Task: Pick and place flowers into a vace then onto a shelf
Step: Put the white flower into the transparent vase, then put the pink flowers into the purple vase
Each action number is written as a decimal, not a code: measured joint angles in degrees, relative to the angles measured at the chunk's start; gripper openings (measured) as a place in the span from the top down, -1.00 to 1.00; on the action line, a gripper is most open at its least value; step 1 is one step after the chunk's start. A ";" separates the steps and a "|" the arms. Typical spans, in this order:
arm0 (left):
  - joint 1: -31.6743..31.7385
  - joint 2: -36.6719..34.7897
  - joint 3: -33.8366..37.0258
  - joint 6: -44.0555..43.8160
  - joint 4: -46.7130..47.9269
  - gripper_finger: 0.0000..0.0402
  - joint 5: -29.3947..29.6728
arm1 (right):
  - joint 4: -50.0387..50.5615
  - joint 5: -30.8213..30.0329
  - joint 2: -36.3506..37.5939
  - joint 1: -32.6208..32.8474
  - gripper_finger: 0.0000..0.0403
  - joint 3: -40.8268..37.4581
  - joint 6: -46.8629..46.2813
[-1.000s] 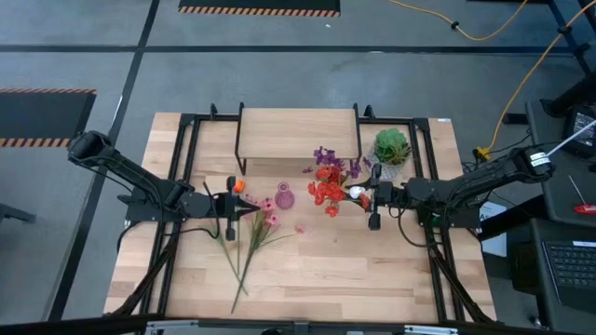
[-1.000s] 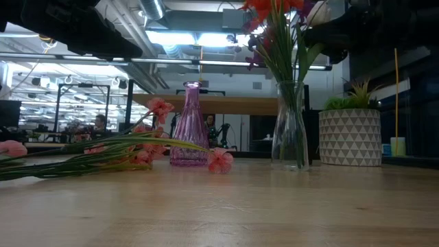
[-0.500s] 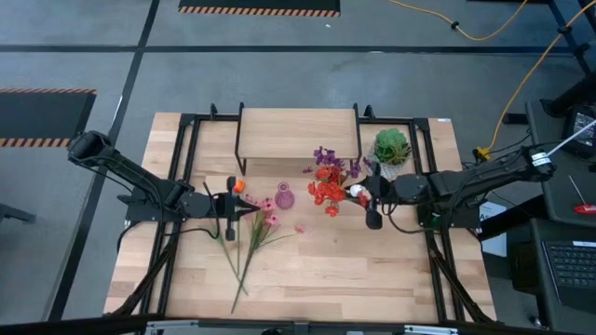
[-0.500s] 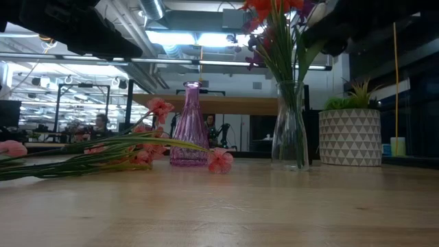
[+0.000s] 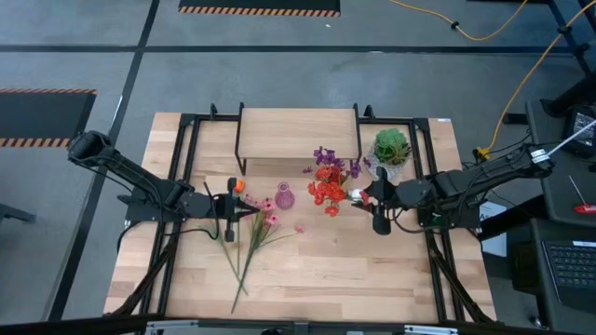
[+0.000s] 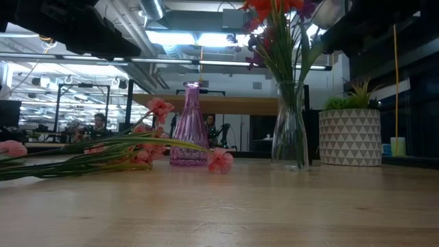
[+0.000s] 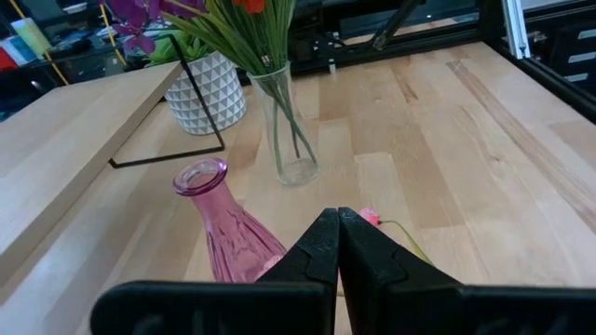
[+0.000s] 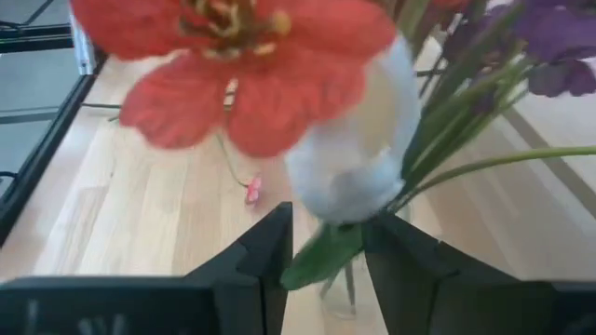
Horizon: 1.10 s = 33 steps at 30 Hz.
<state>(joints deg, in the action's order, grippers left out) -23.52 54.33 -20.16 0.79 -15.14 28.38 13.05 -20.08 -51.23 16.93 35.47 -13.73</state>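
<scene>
A clear glass vase (image 6: 290, 127) stands on the table and holds red, purple and white flowers (image 5: 326, 186). My right gripper (image 5: 366, 197) hangs open just right of the bouquet. Its fingers stand either side of the green leaf (image 8: 321, 256) under the white bud (image 8: 358, 167). A pink glass vase (image 5: 285, 197) stands left of the clear one. Pink-bloomed flowers (image 5: 256, 237) lie flat on the table by their stems. My left gripper (image 5: 244, 209) hovers shut and empty above them, pointing at the pink vase (image 7: 219, 219). The shelf (image 5: 300, 135) stands behind. My right gripper has the green leaf (image 8: 307, 265) below the white bud between its fingers, close against one finger (image 8: 265, 256). I cannot tell whether it touches the leaf. The flower stands in the clear vase with the others.
A spiky green plant in a white patterned pot (image 5: 392, 147) stands at the back right, close to my right arm. A loose pink blossom (image 6: 221, 160) lies in front of the pink vase. The near right part of the tabletop (image 5: 354, 279) is bare wood.
My right gripper has shifted a little beside the bouquet and tipped up from pointing steeply down toward level. The white bud and the other flowers have stayed in the clear vase.
</scene>
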 joint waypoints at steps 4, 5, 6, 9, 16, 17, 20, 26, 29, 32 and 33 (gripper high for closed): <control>0.02 0.00 -0.02 0.01 -0.02 0.98 0.00 | 4.67 -0.87 0.01 0.73 0.35 2.84 -1.21; 0.02 0.00 0.00 -0.01 -0.02 0.98 0.00 | 6.25 -0.85 0.01 1.01 0.35 3.88 -1.53; 0.00 0.00 -0.02 -0.01 -0.04 0.98 0.00 | 7.73 -0.94 0.01 1.21 0.35 4.98 -2.17; 0.01 -0.01 0.00 0.01 -0.04 0.98 0.00 | 14.55 -3.13 0.01 1.95 0.35 8.38 -4.43; 0.01 -0.01 -0.01 -0.01 -0.04 0.98 0.01 | 23.78 -7.38 0.03 4.76 0.35 12.39 -11.82; 0.02 0.00 -0.01 -0.01 -0.04 0.98 0.01 | 24.05 -7.50 0.03 5.45 0.35 12.39 -12.27; 0.02 0.00 -0.02 -1.23 -0.07 0.98 -0.20 | 24.99 -8.26 0.01 8.18 0.35 12.39 -14.57; -0.01 -0.01 -0.02 -2.00 -0.07 0.98 -3.03 | 25.42 -17.94 0.01 14.99 0.42 11.19 -17.53; -0.01 0.00 -0.01 -2.08 -0.05 0.98 -2.84 | 20.64 -21.24 -0.36 18.05 0.56 7.80 -17.44; -0.01 0.00 -0.02 -3.91 -0.04 0.91 -2.97 | 14.62 -22.21 -0.90 21.13 0.77 3.71 -17.15; 0.01 0.00 -0.02 -5.02 -0.07 0.87 -2.97 | 12.59 -23.03 -1.11 22.10 0.84 2.39 -16.67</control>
<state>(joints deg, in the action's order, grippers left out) -23.51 54.32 -20.18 -4.24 -15.20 25.41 25.64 -43.11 -52.34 39.03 37.86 -30.40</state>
